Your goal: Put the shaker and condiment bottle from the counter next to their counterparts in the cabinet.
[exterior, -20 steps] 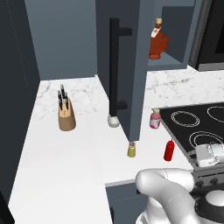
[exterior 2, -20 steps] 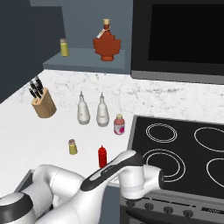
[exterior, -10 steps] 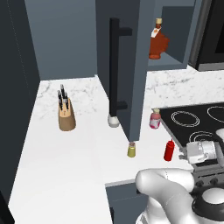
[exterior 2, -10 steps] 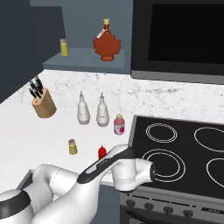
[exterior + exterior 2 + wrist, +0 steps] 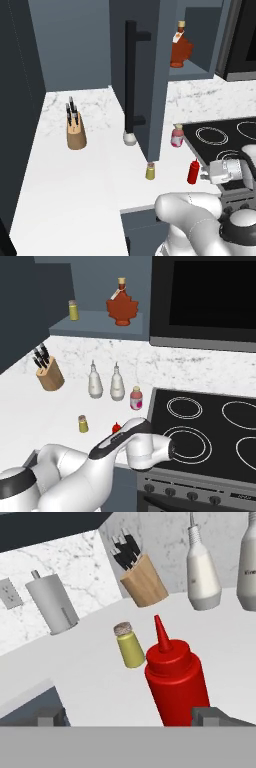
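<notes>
Hand (image 5: 127, 716) stood spread wide, both fingertips apart at the bottom of the hand view with the condiment bottle (image 5: 175, 679) rising between them and slightly toward the right tip, nothing pinched. You could see the same low pose in the left base view, where the hand (image 5: 206, 174) hung just beside the red bottle (image 5: 193, 171) near the front edge of the tabletop (image 5: 75, 175), by the stove (image 5: 225, 137). You were, by my reading, in the approach for the first pick, with the bottle lined up but not gripped. Your next move would have called for easing forward until the tips straddled the body, centring it between them, then closing on the wider lower part, not the narrow nozzle. The bottle stood upright, long axis vertical, nozzle pointing straight up; its lean in the hand view comes from the camera's roll. The shaker (image 5: 129, 645) stood upright just behind and beside it, cap up, close enough that a wide sweep might have clipped it. Farther back stood the knife block (image 5: 142, 578) and two white bottles (image 5: 202, 568). Above, the cabinet (image 5: 100, 318) was open, its shelf holding a yellow shaker (image 5: 73, 309) and a maple-leaf bottle (image 5: 121, 307).
</notes>
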